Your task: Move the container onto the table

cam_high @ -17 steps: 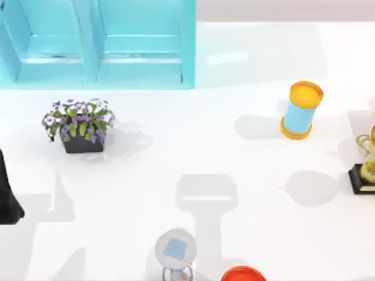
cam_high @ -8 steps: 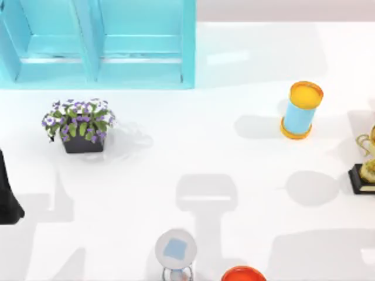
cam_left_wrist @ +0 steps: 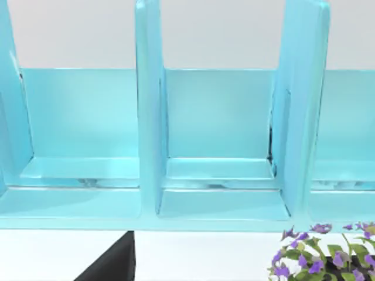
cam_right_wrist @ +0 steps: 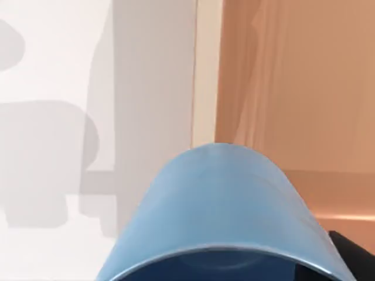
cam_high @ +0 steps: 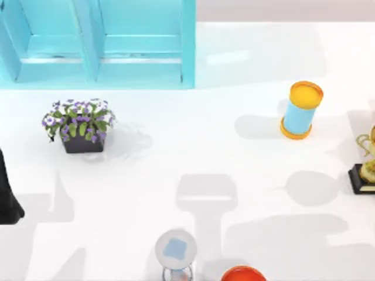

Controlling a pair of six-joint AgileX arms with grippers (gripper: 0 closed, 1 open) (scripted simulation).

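container (cam_right_wrist: pixel 217 216): one medium-blue cup, close under the right wrist camera, its rim toward the lens; it seems to be carried by the right arm, above the desk's right edge, where white surface gives way to an orange-brown floor.
right end effector: whether it is clenched on the container I cannot tell; the cup's closeness to the camera suggests a carry.
desk (cam_high: pixel 234 164): one glossy white surface; a broad shadow lies near its front right, likely cast by the arm bringing the cup in.
set-down spot: my guess is the bare stretch toward the desk's back, just left of the yellow-capped cylinder.
left arm (cam_high: pixel 7 193): one dark shape at the desk's left edge, parked; its end effector's state I cannot tell.
cabinet (cam_high: pixel 99 41): one turquoise unit at the back left corner.
flower pot (cam_high: pixel 81 124): one, near the left edge.
yellow-capped cylinder (cam_high: pixel 302 110): one, toward the right edge.
trophy (cam_high: pixel 366 164): one, at the right edge.
hourglass-like item (cam_high: pixel 176 253): one, at the front edge.
orange-red item (cam_high: pixel 243 274): one, at the front edge.
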